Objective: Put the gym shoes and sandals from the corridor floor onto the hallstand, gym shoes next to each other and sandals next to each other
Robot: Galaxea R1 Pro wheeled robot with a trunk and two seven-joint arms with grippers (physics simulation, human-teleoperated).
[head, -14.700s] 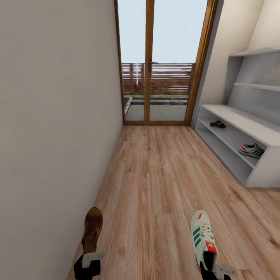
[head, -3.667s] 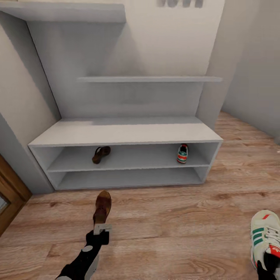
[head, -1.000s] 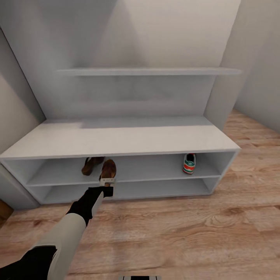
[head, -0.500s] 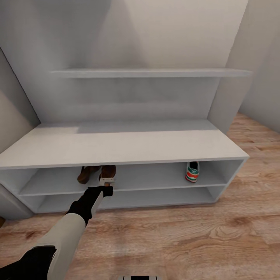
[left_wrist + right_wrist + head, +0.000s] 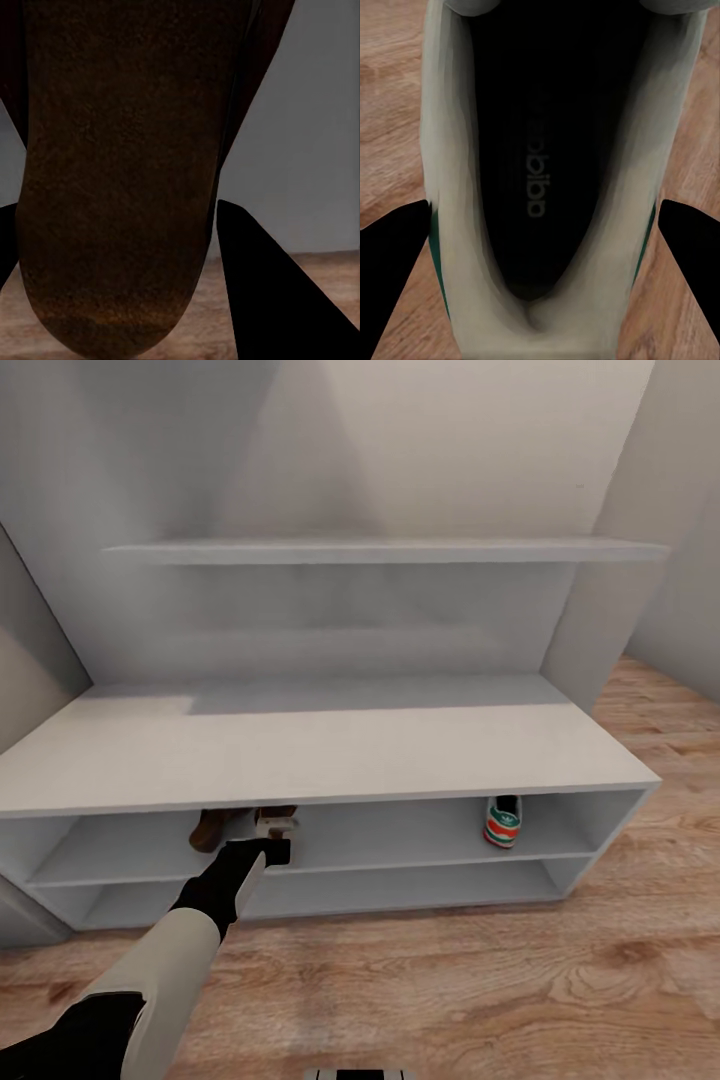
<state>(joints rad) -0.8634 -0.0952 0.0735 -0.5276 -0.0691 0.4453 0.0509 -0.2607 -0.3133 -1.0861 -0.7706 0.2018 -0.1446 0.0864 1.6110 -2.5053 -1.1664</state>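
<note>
The pale grey hallstand (image 5: 350, 745) stands right in front of me. My left gripper (image 5: 277, 828) reaches into its upper compartment, shut on a dark brown sandal (image 5: 279, 813) that is mostly hidden under the flat top. Its dark sole (image 5: 120, 165) shows close up between the left gripper's (image 5: 120, 225) black fingers (image 5: 262, 292). The other sandal (image 5: 211, 827) lies just left of it in the same compartment. A white gym shoe (image 5: 503, 821) with green stripes sits at that compartment's right end. My right gripper (image 5: 540, 217) is shut on the second gym shoe (image 5: 540, 150) above the plank floor (image 5: 390, 112).
A long wall shelf (image 5: 380, 550) hangs above the hallstand's top. The lower compartment (image 5: 400, 885) holds nothing. Walls close in at left (image 5: 30, 660) and right (image 5: 680, 510). Wood floor (image 5: 450, 980) runs in front of the unit and past its right end.
The view has drawn closer to the hallstand. My left gripper has carried the sandal deeper into the upper compartment, beside the other sandal, so the top now hides most of it.
</note>
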